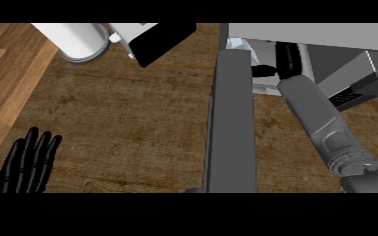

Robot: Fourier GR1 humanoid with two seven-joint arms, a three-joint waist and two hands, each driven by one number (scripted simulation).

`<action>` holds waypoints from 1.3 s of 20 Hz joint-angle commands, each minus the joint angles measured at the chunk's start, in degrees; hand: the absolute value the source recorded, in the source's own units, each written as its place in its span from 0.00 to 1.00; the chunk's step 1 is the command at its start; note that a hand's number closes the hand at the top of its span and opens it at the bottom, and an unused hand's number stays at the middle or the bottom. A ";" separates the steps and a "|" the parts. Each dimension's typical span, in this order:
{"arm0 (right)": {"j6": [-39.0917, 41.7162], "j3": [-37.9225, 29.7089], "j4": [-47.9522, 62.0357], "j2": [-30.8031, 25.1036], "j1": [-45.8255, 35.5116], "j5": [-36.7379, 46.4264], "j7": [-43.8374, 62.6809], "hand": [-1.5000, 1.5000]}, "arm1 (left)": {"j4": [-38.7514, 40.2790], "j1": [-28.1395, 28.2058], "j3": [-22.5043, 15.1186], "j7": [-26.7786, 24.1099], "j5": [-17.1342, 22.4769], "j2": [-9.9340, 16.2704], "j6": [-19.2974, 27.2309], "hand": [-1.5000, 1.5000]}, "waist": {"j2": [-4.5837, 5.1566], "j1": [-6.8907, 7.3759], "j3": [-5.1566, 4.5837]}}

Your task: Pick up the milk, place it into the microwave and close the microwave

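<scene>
Inside the microwave (310,35), the right hand (288,60) reaches deep; its black thumb and part of the milk show. Down at the desk's (125,110) left edge, the left hand (28,162) rests open.

Even, fairly dim light falls on the brown counter (125,120), with no glare, a soft shadow beside the white cylinder (77,37) at far left.
</scene>
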 commanded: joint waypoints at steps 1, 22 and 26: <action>0.30 1.79 2.47 3.44 -2.91 2.01 2.22 0.00 | 0.38 -1.11 0.35 0.28 -0.25 -0.12 0.24 0.00 | -0.13 -0.23 -0.02; -0.88 -4.86 0.66 -1.80 -2.58 -3.17 -1.49 0.00 | 0.01 4.00 -5.14 -3.16 -5.98 -0.65 0.14 0.00 | -0.51 -0.74 -0.01; -0.79 -6.28 -0.39 -2.93 -0.64 -4.32 -5.16 0.00 | 1.17 0.64 -3.42 -1.83 -5.24 -1.43 1.10 0.00 | -0.41 -1.97 0.01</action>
